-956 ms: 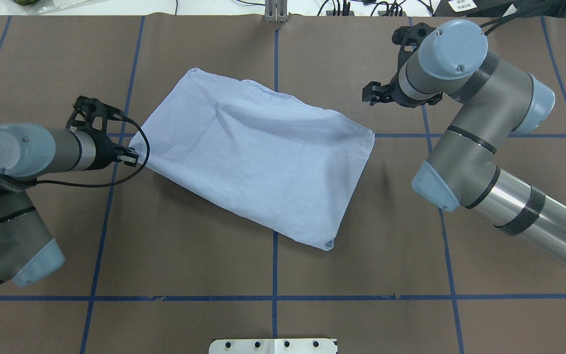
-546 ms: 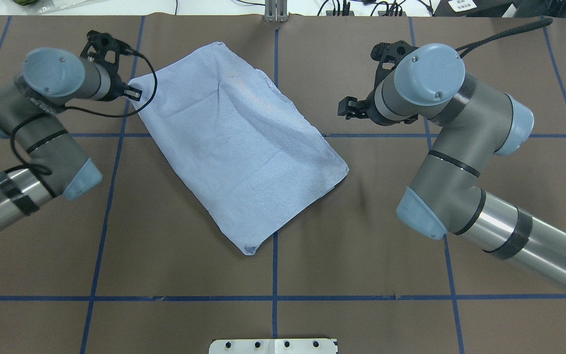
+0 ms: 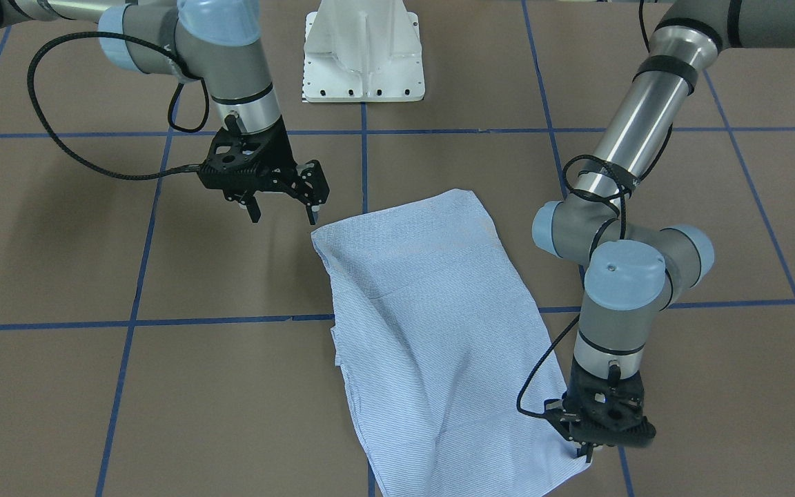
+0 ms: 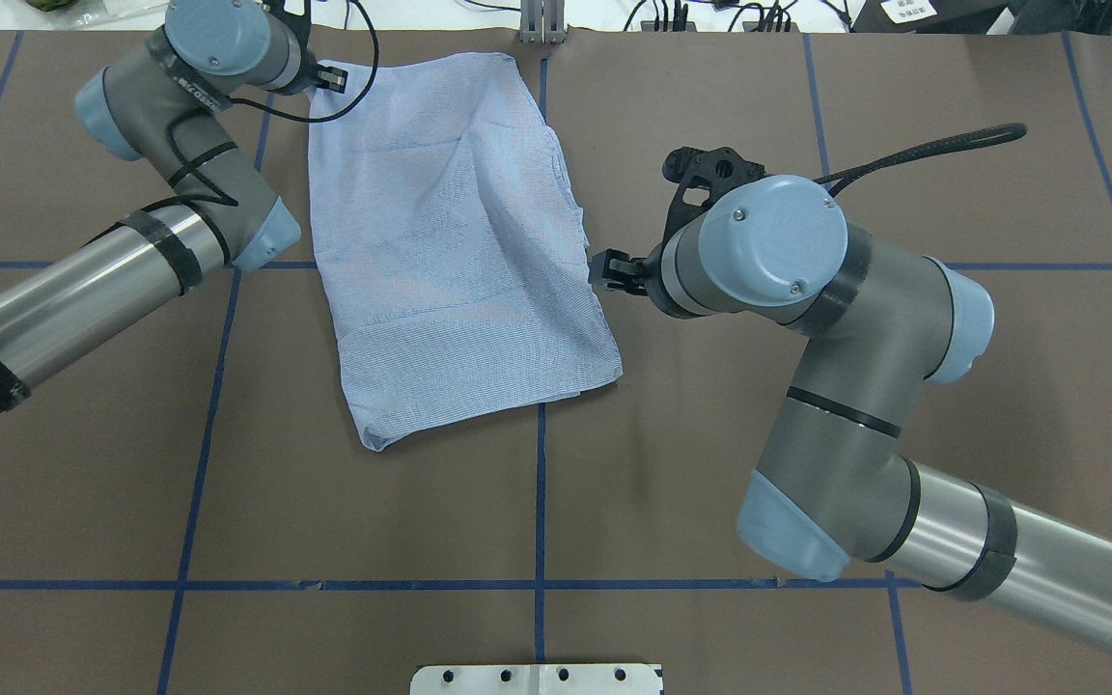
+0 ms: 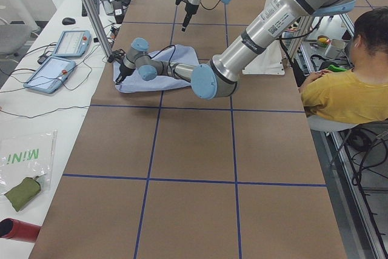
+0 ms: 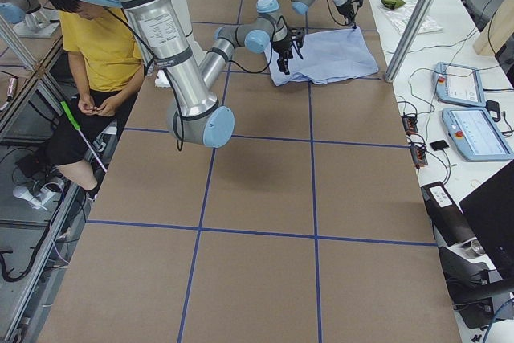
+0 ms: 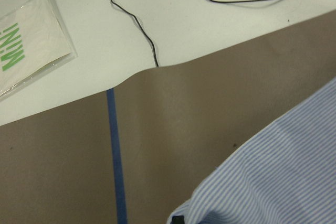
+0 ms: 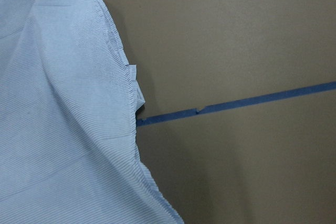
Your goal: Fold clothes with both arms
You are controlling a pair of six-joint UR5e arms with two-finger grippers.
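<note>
The folded light blue-and-white striped shirt [image 4: 459, 241] lies flat on the brown table, its long side running from the far edge toward the robot; it also shows in the front-facing view [image 3: 432, 345]. My left gripper [image 4: 329, 77] is shut on the shirt's far left corner near the table's far edge, and shows in the front-facing view [image 3: 587, 449] pinching that corner. My right gripper [image 3: 281, 212] is open and empty, hovering just off the shirt's right edge [image 4: 604, 273]. The collar, buttons and pocket are hidden.
The white pedestal base [image 3: 363, 55] stands at the robot's side. Blue tape lines [image 4: 539, 502] cross the table. A metal post [image 4: 542, 19] and cables sit at the far edge. A seated person in yellow [image 5: 345, 89] is beside the table.
My left gripper has dragged the shirt's corner toward the far edge, which turned the shirt lengthwise. My right gripper has moved left and nearer, up to the shirt's right edge.
</note>
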